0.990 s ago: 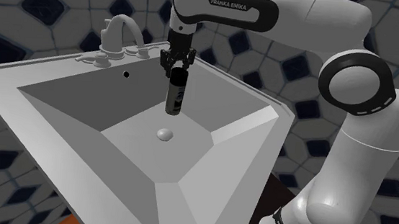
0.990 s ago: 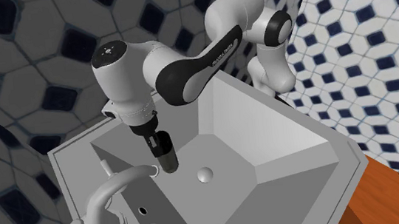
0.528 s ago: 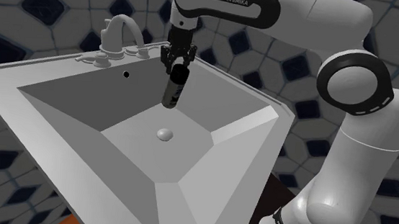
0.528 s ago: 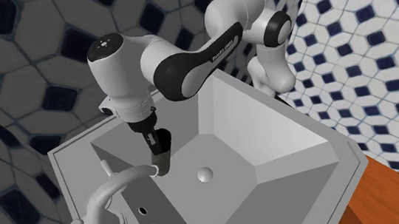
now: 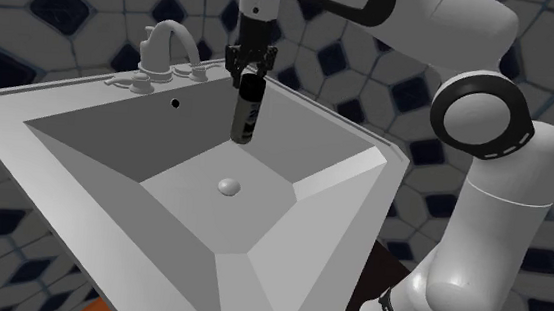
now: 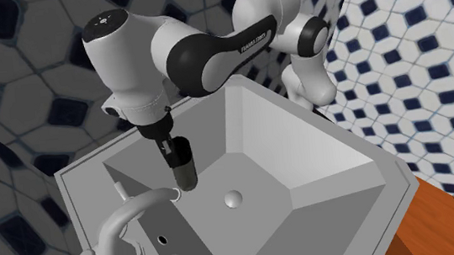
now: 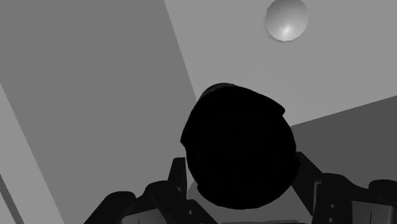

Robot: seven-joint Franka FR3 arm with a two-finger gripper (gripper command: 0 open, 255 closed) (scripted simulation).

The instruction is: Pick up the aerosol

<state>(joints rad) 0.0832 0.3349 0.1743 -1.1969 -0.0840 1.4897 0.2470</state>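
The aerosol (image 5: 246, 113) is a dark can with a pale label band, hanging upright over the grey sink basin (image 5: 115, 153). My black gripper (image 5: 247, 70) is shut on its top end, above the basin's back slope. In the second exterior view the aerosol (image 6: 185, 167) hangs from the gripper (image 6: 170, 148) just behind the faucet spout, clear of the sink floor. From the wrist, the aerosol (image 7: 238, 149) is a black round mass clasped between the fingers (image 7: 176, 173), with the drain plug (image 7: 286, 18) beyond it.
A curved faucet (image 5: 168, 44) with two knobs stands on the sink's back rim. The round drain plug (image 5: 228, 186) sits on the basin floor. An overflow hole (image 5: 175, 102) marks the back wall. Tiled walls surround the sink; a wooden counter (image 6: 444, 222) lies beside it.
The gripper has risen with the aerosol in it, lifting the can higher above the basin floor. The can, tilted half a second ago, hangs straighter now.
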